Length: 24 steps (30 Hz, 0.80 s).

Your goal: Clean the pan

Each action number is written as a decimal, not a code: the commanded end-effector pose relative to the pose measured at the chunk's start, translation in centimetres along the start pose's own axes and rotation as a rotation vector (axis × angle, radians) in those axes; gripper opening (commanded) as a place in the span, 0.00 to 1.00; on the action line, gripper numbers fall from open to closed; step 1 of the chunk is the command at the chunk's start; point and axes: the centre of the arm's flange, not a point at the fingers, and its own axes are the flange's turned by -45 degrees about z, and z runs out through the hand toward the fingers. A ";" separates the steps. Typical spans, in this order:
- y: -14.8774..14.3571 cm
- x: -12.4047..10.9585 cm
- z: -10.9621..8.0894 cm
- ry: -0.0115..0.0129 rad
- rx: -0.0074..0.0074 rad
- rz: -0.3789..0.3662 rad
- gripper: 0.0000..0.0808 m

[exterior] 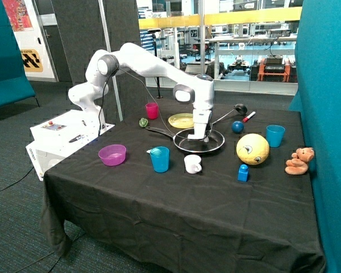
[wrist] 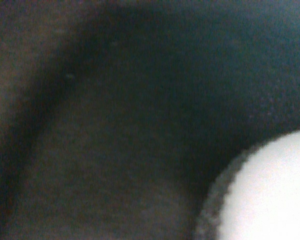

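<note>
Your claw [exterior: 199, 137] is down inside the pan [exterior: 199, 141], its tip at or just above the pan floor, and you cannot tell from either view whether it is open or closed. The pan sits on the black tablecloth [exterior: 176, 199] directly under the claw: round, shallow and black inside, with a bright metallic rim all the way round and a long thin dark handle [exterior: 159, 131] running away from the claw toward the small green object [exterior: 143, 121] and the pink cup [exterior: 152, 110]. Just behind the claw, touching or nearly touching the pan's far rim, lies the yellow plate [exterior: 182, 120]. On the near side of the claw stand the white cup [exterior: 192, 164] and the blue cup [exterior: 159, 158], both just beside the pan. To the side away from the handle you have the yellow ball [exterior: 252, 149], near the pan's rim, with the dark blue ball [exterior: 237, 127] behind it and the ladle [exterior: 230, 112] beyond. The wrist view gives you only a dark blurred surface and a white patch [wrist: 270, 195] in one corner, which you cannot identify.
</note>
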 end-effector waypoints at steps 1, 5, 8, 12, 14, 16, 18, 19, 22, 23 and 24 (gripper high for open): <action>2.5 -0.4 -0.5 -0.0003 0.0014 0.048 0.00; 3.7 -0.6 -0.7 -0.0003 0.0014 0.070 0.00; 4.5 -0.8 -0.9 -0.0003 0.0014 0.080 0.00; 5.1 -1.3 -0.9 -0.0003 0.0014 0.085 0.00; 5.2 -1.5 -0.8 -0.0003 0.0014 0.083 0.00; 5.2 -2.2 -0.5 -0.0003 0.0014 0.076 0.00; 5.2 -2.5 -0.4 -0.0003 0.0014 0.073 0.00; 5.1 -2.8 -0.3 -0.0003 0.0014 0.072 0.00; 5.1 -3.4 -0.1 -0.0003 0.0014 0.069 0.00; 5.0 -3.7 0.0 -0.0003 0.0014 0.066 0.00; 5.0 -4.0 0.1 -0.0003 0.0014 0.065 0.00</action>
